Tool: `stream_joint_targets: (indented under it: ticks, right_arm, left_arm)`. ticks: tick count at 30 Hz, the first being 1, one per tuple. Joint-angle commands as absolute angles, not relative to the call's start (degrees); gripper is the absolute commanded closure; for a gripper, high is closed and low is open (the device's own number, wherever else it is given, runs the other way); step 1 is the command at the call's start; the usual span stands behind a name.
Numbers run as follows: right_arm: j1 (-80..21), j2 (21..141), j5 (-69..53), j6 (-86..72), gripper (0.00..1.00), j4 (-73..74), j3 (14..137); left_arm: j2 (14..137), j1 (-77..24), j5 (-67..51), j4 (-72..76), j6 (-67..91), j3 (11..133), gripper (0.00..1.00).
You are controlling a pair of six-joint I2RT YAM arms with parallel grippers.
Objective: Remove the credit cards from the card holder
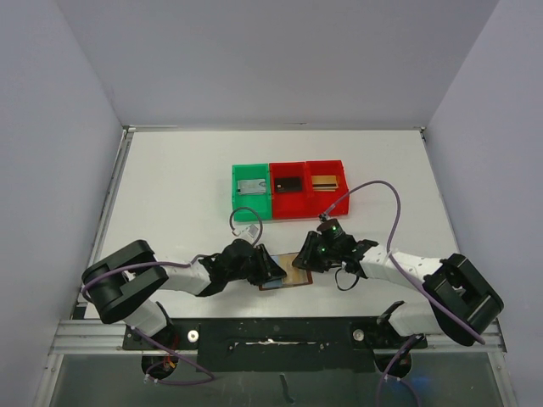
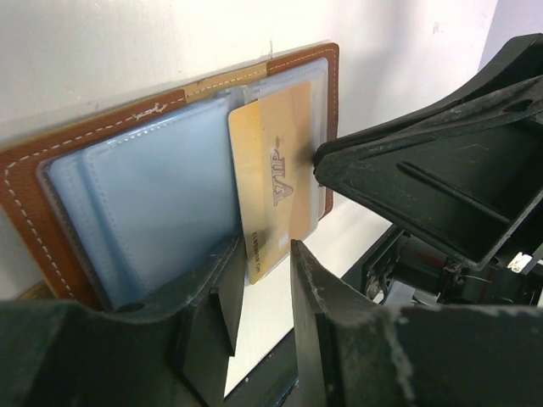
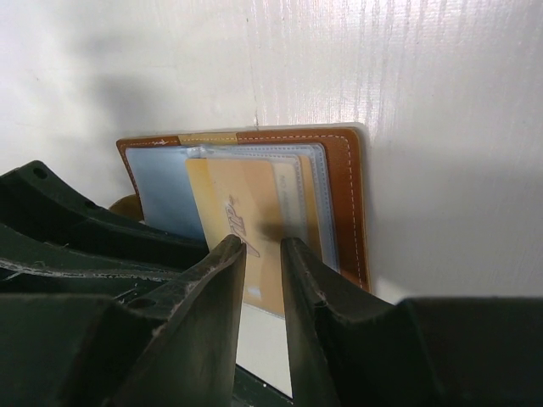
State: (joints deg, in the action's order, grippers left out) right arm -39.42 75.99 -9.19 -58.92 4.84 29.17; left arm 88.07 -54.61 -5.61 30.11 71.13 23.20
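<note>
The brown card holder (image 1: 297,277) lies open on the white table near the front edge, between my two grippers. In the left wrist view its brown edge (image 2: 25,186) frames pale blue pockets, and a gold-yellow credit card (image 2: 271,170) sticks partway out of the right pocket. My left gripper (image 2: 265,248) is narrowly open at the holder's near edge, with the card's corner at the gap. My right gripper (image 3: 261,243) is narrowly open, its tips resting on the same card (image 3: 246,203). The holder's stitched edge (image 3: 348,195) lies to the right of it. In the top view the left gripper (image 1: 273,271) and the right gripper (image 1: 304,259) nearly meet.
A green bin (image 1: 252,188) and two red bins (image 1: 290,188) (image 1: 326,180) stand in a row behind the grippers, each with a card inside. Grey walls close in the table on three sides.
</note>
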Motion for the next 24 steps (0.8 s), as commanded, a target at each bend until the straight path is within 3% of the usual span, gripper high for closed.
stream_joint_targets:
  ticks: [1,15,24]
  right_arm:
    - [-39.3,76.1,-8.1,-58.5,0.73,7.5,26.8]
    - [-39.2,75.6,-9.4,-58.1,0.74,6.2,26.4]
    - [-39.1,75.7,-7.8,-58.0,0.75,8.1,26.6]
  left_arm:
    - [90.1,-53.9,-6.5,34.6,71.8,25.0,0.72]
    - [92.1,-53.8,-6.0,35.4,73.6,24.5,0.71]
    - [88.2,-53.8,-3.4,28.3,71.6,24.9,0.98]
